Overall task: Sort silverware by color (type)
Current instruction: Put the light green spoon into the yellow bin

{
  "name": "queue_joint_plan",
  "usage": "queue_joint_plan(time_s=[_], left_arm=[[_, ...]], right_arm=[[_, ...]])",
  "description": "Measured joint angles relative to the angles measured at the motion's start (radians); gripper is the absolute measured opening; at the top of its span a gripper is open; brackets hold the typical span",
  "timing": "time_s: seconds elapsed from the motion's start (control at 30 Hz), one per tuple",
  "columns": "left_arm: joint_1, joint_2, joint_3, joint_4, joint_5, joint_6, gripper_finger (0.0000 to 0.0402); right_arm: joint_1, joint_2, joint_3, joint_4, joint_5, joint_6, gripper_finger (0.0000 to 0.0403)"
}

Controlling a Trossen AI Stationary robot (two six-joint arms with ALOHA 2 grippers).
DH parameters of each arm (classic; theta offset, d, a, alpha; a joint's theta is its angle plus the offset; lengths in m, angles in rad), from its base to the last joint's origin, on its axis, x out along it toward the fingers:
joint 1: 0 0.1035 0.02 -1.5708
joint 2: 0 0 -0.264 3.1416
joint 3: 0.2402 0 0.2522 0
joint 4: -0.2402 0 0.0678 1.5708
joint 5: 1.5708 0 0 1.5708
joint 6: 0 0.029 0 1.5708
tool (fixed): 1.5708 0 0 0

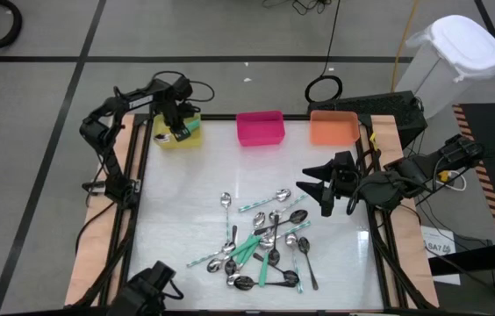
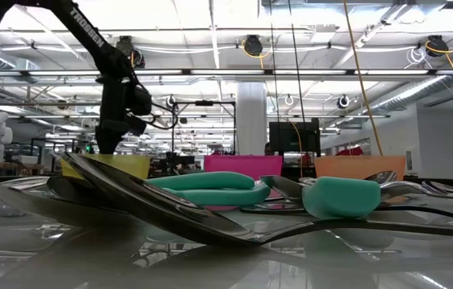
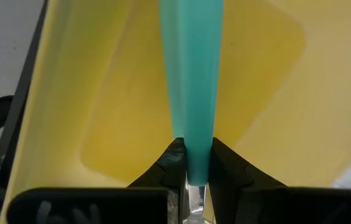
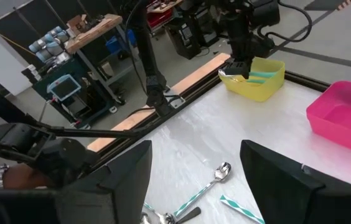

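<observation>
Left hand point(image 3: 188, 167) clamped on teal spoon point(image 3: 191, 74) over yellow bin point(image 1: 177, 134). Right hand point(image 1: 316, 189) spread wide, hovering beside spoon pile point(image 1: 265, 241) on desk point(image 1: 186, 211).

Grey floor point(image 1: 37, 96) with dark stripes is stretching out around the table, and a white lidded bin point(image 1: 448, 54) is standing on it beside a hazard-striped mat point(image 1: 493, 175). Seen from table height, long rows of ceiling lights point(image 2: 210, 74) are glowing over a big open hall, where a white pillar point(image 2: 251, 116) is rising and a dark screen point(image 2: 294, 136) is sitting beyond it. Off to one side, a wooden workbench point(image 4: 94, 28) and a metal cart point(image 4: 70, 93) are standing on the floor.
</observation>
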Motion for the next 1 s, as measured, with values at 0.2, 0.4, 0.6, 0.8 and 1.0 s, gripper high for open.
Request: queue_joint_plan(time_s=[0.2,0.4,0.6,0.8,1.0], left_arm=[[0.000,0.036,0.000,0.022,0.000,-0.008,0.0041],[-0.005,0.049,0.000,0.041,-0.001,-0.034,0.0055],[-0.007,0.049,0.000,0.050,0.000,-0.034,0.0059],[-0.007,0.049,0.000,0.048,-0.001,-0.024,0.0061],[-0.007,0.049,0.000,0.047,-0.001,-0.035,0.0062]], right_arm=[[0.000,0.000,0.000,0.000,0.000,0.000,0.0242],[0.000,0.000,0.000,0.000,0.000,0.007,0.0242],[0.000,0.000,0.000,0.000,0.001,0.007,0.0242],[0.000,0.000,0.000,0.000,0.016,0.005,0.0242],[0.000,0.000,0.000,0.000,0.022,0.005,0.0242]])
